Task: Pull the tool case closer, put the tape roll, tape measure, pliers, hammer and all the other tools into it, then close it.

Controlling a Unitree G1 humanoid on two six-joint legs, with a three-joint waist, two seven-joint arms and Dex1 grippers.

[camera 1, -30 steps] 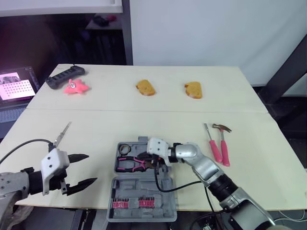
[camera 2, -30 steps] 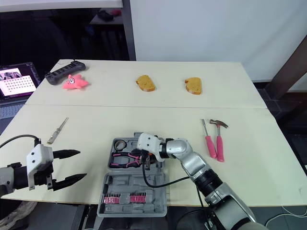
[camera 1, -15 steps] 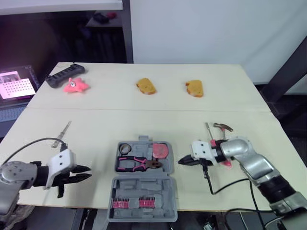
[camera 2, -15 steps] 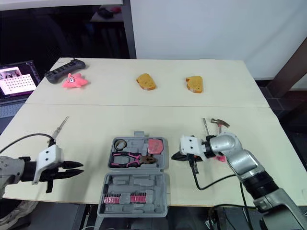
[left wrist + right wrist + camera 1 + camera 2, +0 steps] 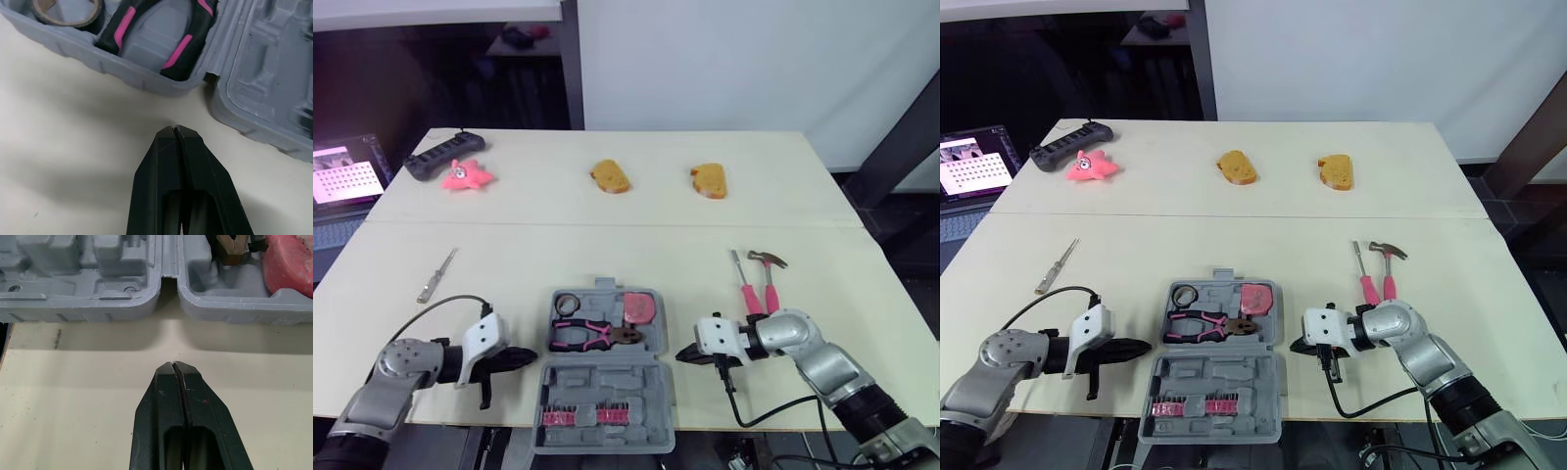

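Observation:
The grey tool case [image 5: 607,387] lies open at the table's front middle. Its far half holds the tape roll [image 5: 569,303], pink-handled pliers [image 5: 592,335] and a pink tape measure [image 5: 639,307]; the near half holds a row of bits [image 5: 582,418]. My left gripper [image 5: 530,354] is shut and empty, its tip just left of the case [image 5: 146,78] near the hinge. My right gripper [image 5: 680,355] is shut and empty, just right of the case [image 5: 230,311]. The hammer [image 5: 770,279] and a pink-handled screwdriver [image 5: 745,289] lie to the right; a slim screwdriver [image 5: 436,275] lies far left.
Two bread-like pieces [image 5: 610,178] [image 5: 708,182], a pink star toy [image 5: 466,176] and a black controller [image 5: 445,157] sit along the far half of the table. A lit screen [image 5: 342,176] stands off the left edge. The case's near half reaches the table's front edge.
My left gripper went from open to shut and moved right, up to the case's left side. My right gripper, shut throughout, came out of the case to its right side.

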